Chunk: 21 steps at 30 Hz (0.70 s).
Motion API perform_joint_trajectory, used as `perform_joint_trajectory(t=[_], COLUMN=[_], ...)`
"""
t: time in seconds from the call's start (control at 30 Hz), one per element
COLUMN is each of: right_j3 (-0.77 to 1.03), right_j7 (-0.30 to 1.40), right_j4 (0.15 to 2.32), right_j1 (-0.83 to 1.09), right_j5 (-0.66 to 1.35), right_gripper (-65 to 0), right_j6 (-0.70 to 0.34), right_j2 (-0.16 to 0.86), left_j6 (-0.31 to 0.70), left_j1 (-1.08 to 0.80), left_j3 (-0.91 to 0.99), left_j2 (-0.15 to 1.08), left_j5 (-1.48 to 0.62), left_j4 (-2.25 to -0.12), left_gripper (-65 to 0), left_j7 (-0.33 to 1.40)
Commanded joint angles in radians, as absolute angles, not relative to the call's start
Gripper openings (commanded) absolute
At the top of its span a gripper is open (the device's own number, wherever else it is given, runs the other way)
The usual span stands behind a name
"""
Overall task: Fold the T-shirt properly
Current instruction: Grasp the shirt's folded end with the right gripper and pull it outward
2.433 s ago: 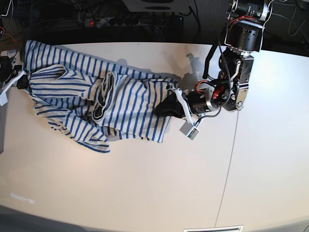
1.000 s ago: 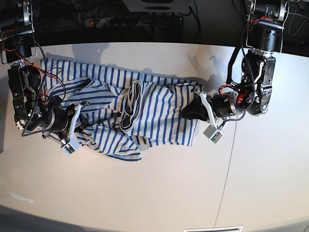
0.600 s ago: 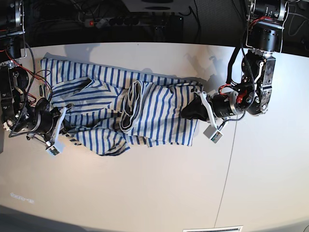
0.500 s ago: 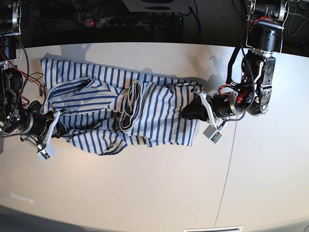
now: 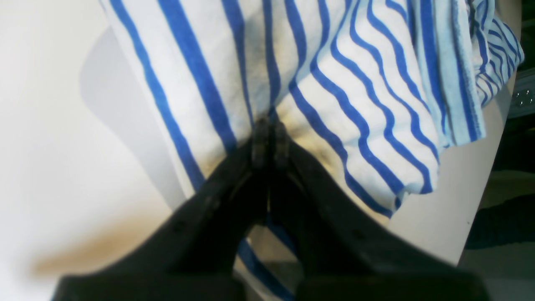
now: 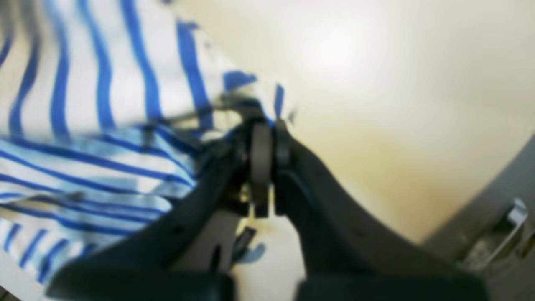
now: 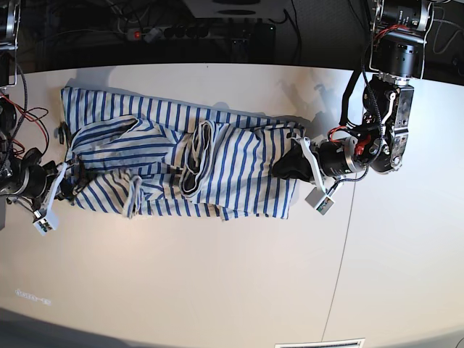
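Observation:
The T-shirt (image 7: 239, 159), white with thin blue stripes, lies stretched across the far half of the white table (image 7: 217, 283), rumpled at its middle and left. My left gripper (image 7: 286, 168) is shut on the shirt's right edge. In the left wrist view the gripper (image 5: 267, 138) pinches a pucker of the striped cloth (image 5: 355, 83). My right gripper (image 7: 64, 185) is shut on the shirt's left end near the table's left edge. In the blurred right wrist view the gripper (image 6: 265, 138) clamps a corner of the cloth (image 6: 83, 104).
A power strip (image 7: 196, 30) and cables lie in the dark strip beyond the table's far edge. A thin seam (image 7: 344, 239) runs down the tabletop right of the shirt. The right arm's body sits at the table's left border.
My right gripper has pulled the shirt's left end further left, drawing the hanging lower fold up and flatter. The left arm has moved a little to the right.

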<state>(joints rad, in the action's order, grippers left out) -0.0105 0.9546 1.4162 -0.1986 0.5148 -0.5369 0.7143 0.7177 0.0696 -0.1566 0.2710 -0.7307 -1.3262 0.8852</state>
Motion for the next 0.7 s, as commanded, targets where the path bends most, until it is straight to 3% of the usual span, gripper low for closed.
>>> perform_joint_trajectory(t=[0.0,0.67], right_j3=[0.003,0.003], right_j7=[0.938,0.859], right_j4=[1.415,1.178], right_j1=[-0.22,-0.221], right_j5=[0.511,0.504], right_gripper=[-65.0,-65.0], right_j6=[-0.564,-0.553], right_j2=[0.741,0.773], left_j6=[0.698,0.698], left_j1=[0.083,0.083], left_j3=[-0.155,-0.155], left_j2=[0.278,0.28], left_j5=[-0.714,-0.714], left_j4=[-1.338,-1.338], left_gripper=[-63.5,-63.4], left_j7=[0.895,0.894])
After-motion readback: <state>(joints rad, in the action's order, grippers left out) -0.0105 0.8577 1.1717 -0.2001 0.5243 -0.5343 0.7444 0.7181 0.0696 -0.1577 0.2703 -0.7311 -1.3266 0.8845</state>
